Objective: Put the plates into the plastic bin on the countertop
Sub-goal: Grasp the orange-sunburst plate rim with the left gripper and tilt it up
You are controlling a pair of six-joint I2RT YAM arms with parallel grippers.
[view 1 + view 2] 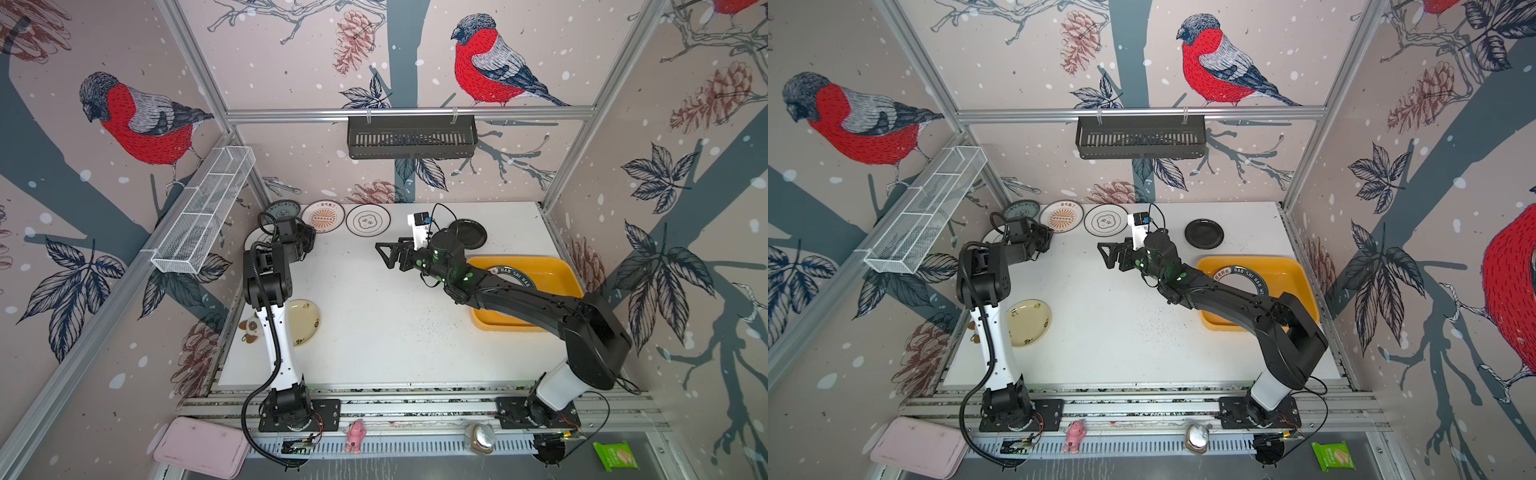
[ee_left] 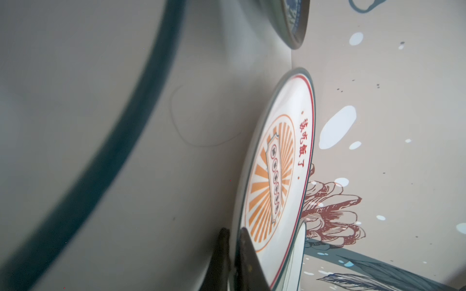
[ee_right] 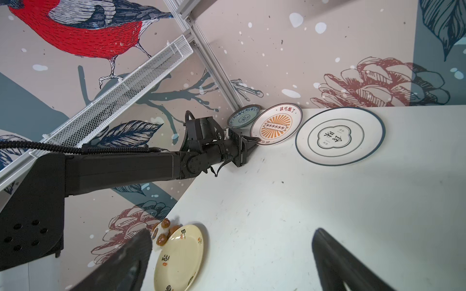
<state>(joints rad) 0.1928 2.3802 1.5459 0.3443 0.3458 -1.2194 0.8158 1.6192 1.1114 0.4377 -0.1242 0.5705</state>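
Jaws of the left gripper (image 3: 254,141) are clamped on the near rim of the sunburst plate (image 3: 276,124). That plate sits at the far edge of the countertop (image 1: 374,332), near its far left corner, between a blue-patterned plate (image 3: 243,116) and a flower-outline plate (image 3: 339,136). The right gripper (image 1: 384,255) hovers above the countertop's middle with its jaws spread wide. The yellow-orange plastic bin (image 1: 1287,270) lies along the right edge and holds a dark-rimmed lettered plate (image 1: 1246,276), partly hidden by the right arm. A black plate (image 1: 1204,233) rests just beyond the bin, and a cream plate (image 1: 1029,322) lies near the left edge.
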